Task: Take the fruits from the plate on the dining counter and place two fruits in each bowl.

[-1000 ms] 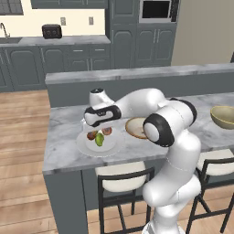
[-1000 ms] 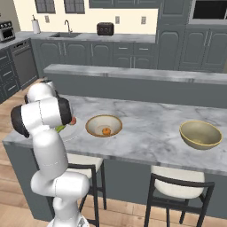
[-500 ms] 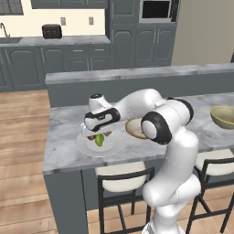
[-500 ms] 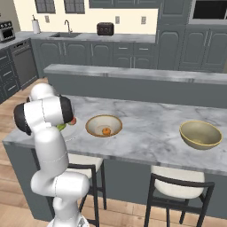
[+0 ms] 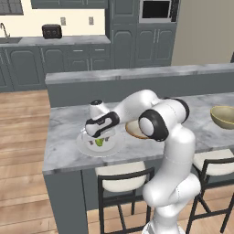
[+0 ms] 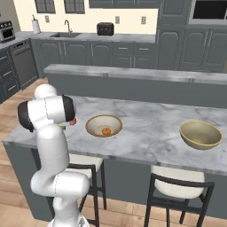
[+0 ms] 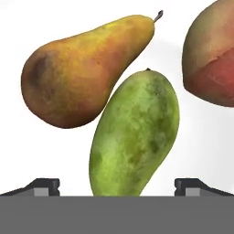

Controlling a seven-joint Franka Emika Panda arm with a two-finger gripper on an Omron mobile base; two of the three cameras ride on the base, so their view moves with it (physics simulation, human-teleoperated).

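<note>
While jaws straddle it, mottled oval green fruit (image 7: 135, 137) touches speckled pear (image 7: 77, 73).

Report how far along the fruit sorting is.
Done: one small orange fruit lies in the near bowl. In hand: the open gripper is down over the plate, its tips on either side of the green fruit, not yet closed. Left: the green fruit, the pear and the reddish fruit remain on the plate; the far bowl looks empty.
</note>
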